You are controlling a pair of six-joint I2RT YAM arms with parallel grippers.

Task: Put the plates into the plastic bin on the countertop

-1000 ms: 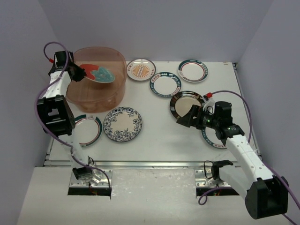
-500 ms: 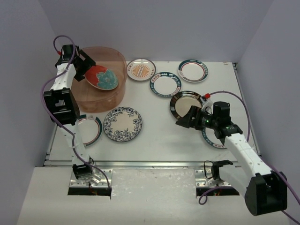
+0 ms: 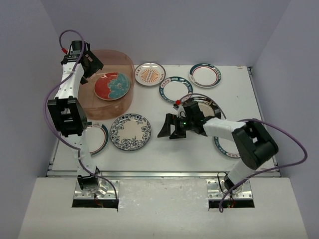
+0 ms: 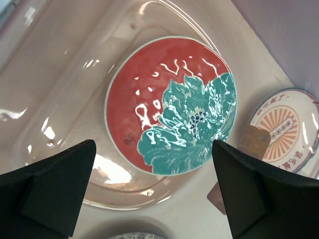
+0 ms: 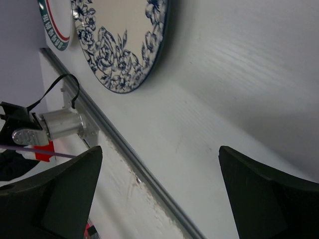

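A red-and-teal plate (image 3: 112, 85) (image 4: 172, 107) lies flat inside the plastic bin (image 3: 107, 108) (image 4: 55, 74). My left gripper (image 3: 89, 62) (image 4: 153, 144) hangs open over the bin's back left rim, holding nothing. On the countertop (image 3: 164, 149), my right gripper (image 3: 167, 127) (image 5: 159, 149) stands open and empty between the blue floral plate (image 3: 130, 131) (image 5: 124, 45) and the shiny dark plate (image 3: 199, 105). The orange sunburst plate (image 3: 150, 73) (image 4: 281, 132) and two teal-rimmed plates (image 3: 175, 89) (image 3: 205, 74) lie at the back.
Another rimmed plate (image 3: 94, 137) (image 5: 55, 25) lies partly under the left arm. One more plate (image 3: 227, 148) sits half hidden by the right arm. A metal rail (image 3: 159, 173) (image 5: 114, 144) runs along the front edge. Purple walls close in on three sides.
The left gripper opened and let go of the red-and-teal plate, which dropped flat into the bin. The right arm swung left, toward the blue floral plate.
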